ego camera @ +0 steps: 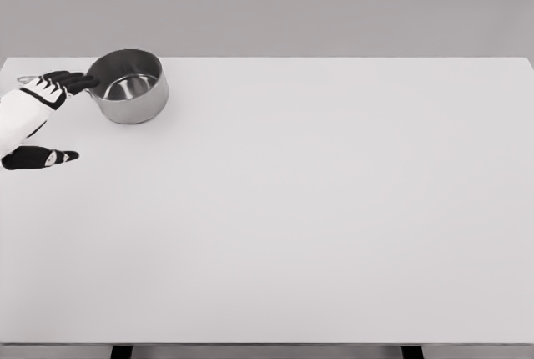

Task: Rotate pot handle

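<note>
Pot handle [32,78] lies under the dark fingers [73,82] of the left hand [33,108], which reach along it toward the steel pot [128,86]; whether they grip it I cannot tell. Thumb [37,158] juts apart below. Pot stands upright at the white table's [317,209] far left corner.

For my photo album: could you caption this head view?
Left hand reaches the handle of a steel saucepan on a white table.
</note>
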Controlling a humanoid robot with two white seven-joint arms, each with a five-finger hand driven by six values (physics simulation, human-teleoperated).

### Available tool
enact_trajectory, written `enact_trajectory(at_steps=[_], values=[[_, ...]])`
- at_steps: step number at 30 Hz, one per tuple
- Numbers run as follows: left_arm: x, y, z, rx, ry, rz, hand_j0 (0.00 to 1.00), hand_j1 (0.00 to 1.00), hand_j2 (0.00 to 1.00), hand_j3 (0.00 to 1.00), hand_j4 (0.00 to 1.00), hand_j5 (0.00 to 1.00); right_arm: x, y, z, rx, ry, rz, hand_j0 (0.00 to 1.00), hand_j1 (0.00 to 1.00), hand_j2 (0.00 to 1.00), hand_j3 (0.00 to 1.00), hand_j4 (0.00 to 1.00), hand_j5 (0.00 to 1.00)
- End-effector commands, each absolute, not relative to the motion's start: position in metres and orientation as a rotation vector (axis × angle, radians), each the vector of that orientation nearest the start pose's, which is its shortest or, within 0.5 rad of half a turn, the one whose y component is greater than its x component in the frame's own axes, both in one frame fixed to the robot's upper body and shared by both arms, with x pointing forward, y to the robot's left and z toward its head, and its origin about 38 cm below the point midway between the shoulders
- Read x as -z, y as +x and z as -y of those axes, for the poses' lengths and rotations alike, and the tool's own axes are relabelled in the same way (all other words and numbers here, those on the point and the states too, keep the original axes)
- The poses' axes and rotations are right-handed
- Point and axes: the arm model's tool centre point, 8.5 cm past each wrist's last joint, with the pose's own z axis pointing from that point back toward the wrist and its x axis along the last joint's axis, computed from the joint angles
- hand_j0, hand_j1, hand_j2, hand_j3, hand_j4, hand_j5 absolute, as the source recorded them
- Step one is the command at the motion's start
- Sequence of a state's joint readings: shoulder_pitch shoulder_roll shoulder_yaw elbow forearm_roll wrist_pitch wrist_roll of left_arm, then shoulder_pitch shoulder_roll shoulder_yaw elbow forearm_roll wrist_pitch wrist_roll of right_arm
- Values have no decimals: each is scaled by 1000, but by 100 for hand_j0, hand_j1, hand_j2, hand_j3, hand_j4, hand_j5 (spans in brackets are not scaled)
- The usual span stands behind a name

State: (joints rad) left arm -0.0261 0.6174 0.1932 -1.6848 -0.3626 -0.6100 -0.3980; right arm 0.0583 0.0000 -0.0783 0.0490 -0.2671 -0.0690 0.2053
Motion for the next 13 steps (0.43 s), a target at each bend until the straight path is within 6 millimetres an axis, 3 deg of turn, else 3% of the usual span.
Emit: enact_trajectory(at_steps=[1, 4, 13], values=[[-221, 345, -374, 1402, 615, 1828, 100, 100, 100, 100, 100, 100, 259, -43, 256, 346, 91, 12, 100, 100, 100, 100, 100, 100], [-191, 329, -370, 1432, 541, 1753, 100, 100, 100, 100, 100, 100, 259, -43, 256, 346, 91, 12, 100, 100, 100, 100, 100, 100], [-188, 328, -370, 1450, 539, 1737, 100, 100, 100, 100, 100, 100, 259, -43, 256, 346, 91, 12, 100, 100, 100, 100, 100, 100]])
